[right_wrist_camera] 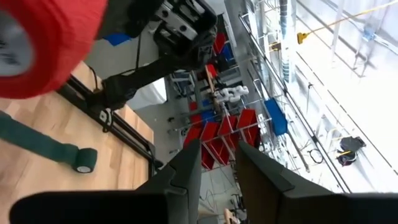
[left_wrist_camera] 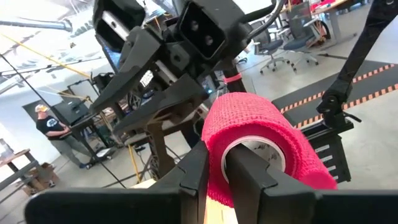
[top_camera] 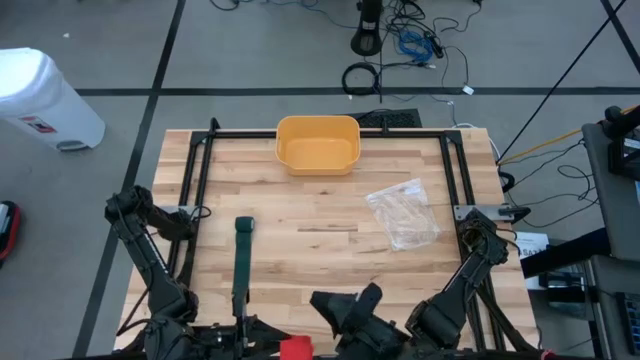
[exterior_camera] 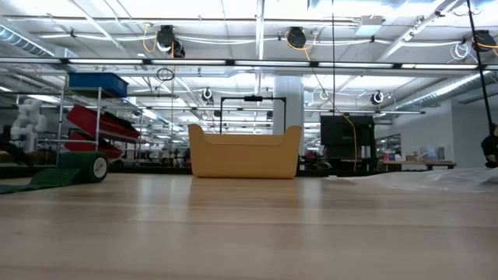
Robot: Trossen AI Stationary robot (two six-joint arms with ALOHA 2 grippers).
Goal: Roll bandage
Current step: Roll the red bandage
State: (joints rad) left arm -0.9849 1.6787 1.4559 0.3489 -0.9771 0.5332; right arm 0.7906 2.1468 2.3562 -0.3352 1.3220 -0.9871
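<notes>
Two bandages are seen: a green one [top_camera: 242, 256], partly unrolled, lies on the left of the wooden table [top_camera: 330, 215], and a red roll [left_wrist_camera: 255, 146] is clamped in the left gripper [left_wrist_camera: 214, 171] at the near edge. The right gripper [right_wrist_camera: 217, 165], close beside the roll, is held narrowly parted, with nothing between its fingers. A yellow bin [top_camera: 317, 144] and a clear bag [top_camera: 403, 213] rest farther back. Shelving with red bins [exterior_camera: 97, 128] is seen in the room behind.
</notes>
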